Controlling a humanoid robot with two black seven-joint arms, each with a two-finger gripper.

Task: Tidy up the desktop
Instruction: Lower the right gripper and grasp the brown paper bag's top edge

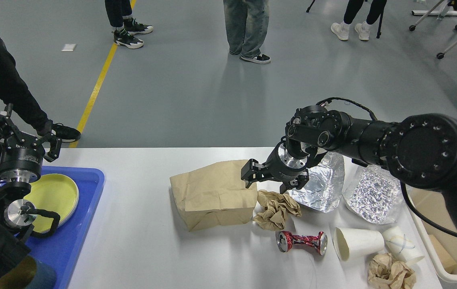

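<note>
The white desktop (132, 241) holds a brown paper bag (212, 192), a crumpled brown paper (276, 209), a crushed red can (301, 242), two foil containers (326, 188) (374, 194), two tipped white paper cups (358, 243) (404, 245) and another crumpled paper (390, 273). My right gripper (270, 181) is open and empty. It hangs low over the bag's right edge and the crumpled paper, in front of the left foil container. My left gripper (23, 131) is open and empty above the far left edge.
A blue tray (80, 241) with a yellow plate (53, 196) lies at the left. A beige bin (433, 257) stands off the right edge. People stand on the floor beyond the table.
</note>
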